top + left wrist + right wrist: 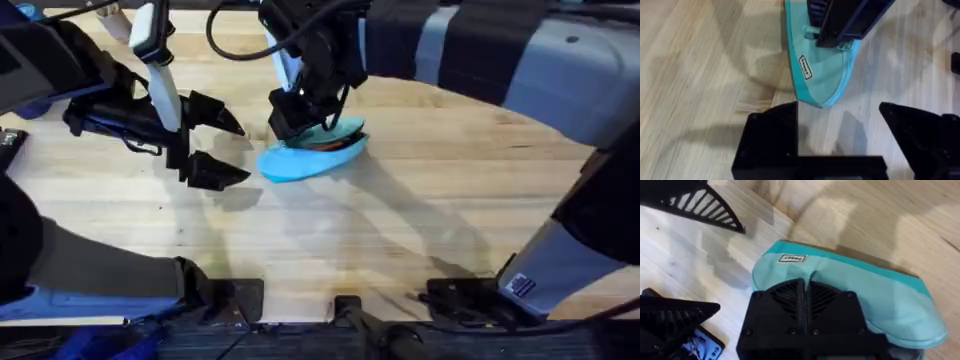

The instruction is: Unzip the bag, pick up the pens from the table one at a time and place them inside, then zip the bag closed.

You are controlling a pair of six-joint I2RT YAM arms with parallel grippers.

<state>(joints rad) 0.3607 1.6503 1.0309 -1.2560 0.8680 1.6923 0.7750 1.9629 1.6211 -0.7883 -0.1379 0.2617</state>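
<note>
Right tool point(804, 292) pressed closed on bag point(880, 300)

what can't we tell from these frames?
- How far the zip is open: right claw covers part of the top of the bag overhead; in the right wrist view its shut fingers hide it.
- Pens inside: something orange and dark shows in the open mouth overhead, but not clearly.
- Bag's far end: cut off in the left wrist view.

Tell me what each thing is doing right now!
bag: lying on the table, right gripper on top of it.
left gripper: open, empty, beside the bag's end.
right gripper: shut, pressed on the bag.
table: bearing the bag.
</note>
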